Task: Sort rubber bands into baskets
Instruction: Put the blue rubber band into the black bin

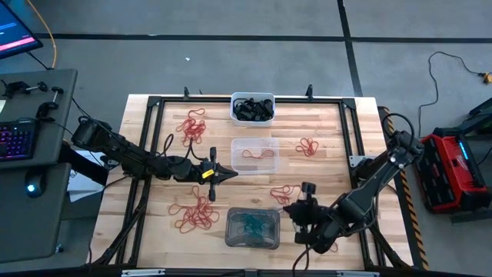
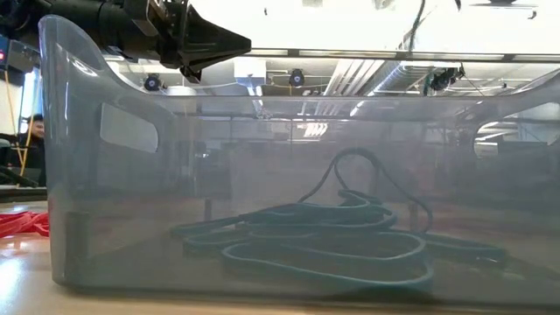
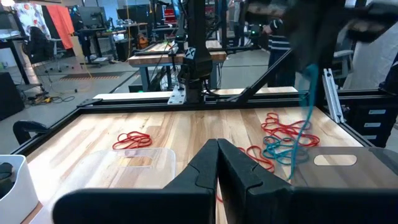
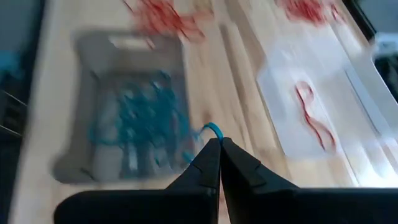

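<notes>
Fingers on my right gripper [image 4: 219,144] are pinched on a teal band [image 4: 211,129] beside the grey basket [image 1: 252,228], which holds more teal bands. My left gripper [image 1: 231,174] hangs clenched and empty near the clear basket [image 1: 255,154]; red bands [image 1: 194,215] lie scattered on the table [image 1: 323,127]

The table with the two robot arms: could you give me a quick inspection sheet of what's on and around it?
Surface: wooden table inside a black frame.
Job's things: white basket holds black bands; clear basket holds a red band; grey basket holds teal bands; loose red bands in several piles.
Clutter: nothing seen.
Grippers: left gripper shut, empty, beside the clear basket; right gripper shut on a teal band by the grey basket.
Cables: black cable on the floor.
Surroundings: keyboard on a side desk, red case.
</notes>
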Controlling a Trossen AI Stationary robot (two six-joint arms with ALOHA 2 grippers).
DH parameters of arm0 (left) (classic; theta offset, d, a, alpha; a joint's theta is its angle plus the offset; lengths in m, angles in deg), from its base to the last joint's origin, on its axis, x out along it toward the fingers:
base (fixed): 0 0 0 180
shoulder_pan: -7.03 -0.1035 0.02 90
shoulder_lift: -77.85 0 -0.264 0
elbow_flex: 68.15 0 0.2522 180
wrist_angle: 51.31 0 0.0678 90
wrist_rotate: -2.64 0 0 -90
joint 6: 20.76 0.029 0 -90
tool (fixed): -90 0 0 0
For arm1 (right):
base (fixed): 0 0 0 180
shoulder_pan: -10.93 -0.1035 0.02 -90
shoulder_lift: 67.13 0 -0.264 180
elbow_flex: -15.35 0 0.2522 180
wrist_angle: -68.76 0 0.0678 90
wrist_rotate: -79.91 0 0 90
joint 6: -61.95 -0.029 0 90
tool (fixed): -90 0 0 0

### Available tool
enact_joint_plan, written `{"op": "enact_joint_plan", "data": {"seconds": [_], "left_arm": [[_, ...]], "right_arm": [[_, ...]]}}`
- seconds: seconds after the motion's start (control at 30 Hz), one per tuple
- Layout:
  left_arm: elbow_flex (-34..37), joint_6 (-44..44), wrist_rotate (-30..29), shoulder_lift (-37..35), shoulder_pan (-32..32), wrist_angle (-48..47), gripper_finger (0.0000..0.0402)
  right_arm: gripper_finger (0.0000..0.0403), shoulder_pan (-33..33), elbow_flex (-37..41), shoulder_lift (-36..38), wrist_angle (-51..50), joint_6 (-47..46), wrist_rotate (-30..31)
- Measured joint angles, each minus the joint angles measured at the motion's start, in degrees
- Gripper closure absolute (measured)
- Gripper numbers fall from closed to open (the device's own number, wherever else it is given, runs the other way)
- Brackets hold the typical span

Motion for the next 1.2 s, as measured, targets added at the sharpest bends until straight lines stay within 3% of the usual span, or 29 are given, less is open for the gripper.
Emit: {"op": "enact_joint_plan", "data": {"seconds": [0.27, 0.47, 0.8, 1.03, 1.2], "left_arm": [[0.0, 0.0, 0.0, 0.0, 0.0, 0.0, 0.0401], [0.0, 0.0, 0.0, 0.0, 0.0, 0.0, 0.0401], [0.0, -0.4, 0.2, 0.0, 0.0, 0.0, 0.0401], [0.0, -0.4, 0.2, 0.0, 0.0, 0.0, 0.0401], [0.0, -0.4, 0.2, 0.0, 0.1, 0.0, 0.0401]], "right_arm": [[0.0403, 0.7, -2.6, 0.0, 12.7, 14.9, 0.2], [0.0403, 3.8, -2.7, -1.4, 14.8, 17.5, -2.2], [0.0403, 11.2, -2.6, -10.6, 15.9, 20.5, -15.4], [0.0403, 15.3, -2.6, -13.8, 21.2, 19.1, -31.8], [0.0390, 16.3, -2.6, -14.1, 20.3, 15.3, -34.7]]}}
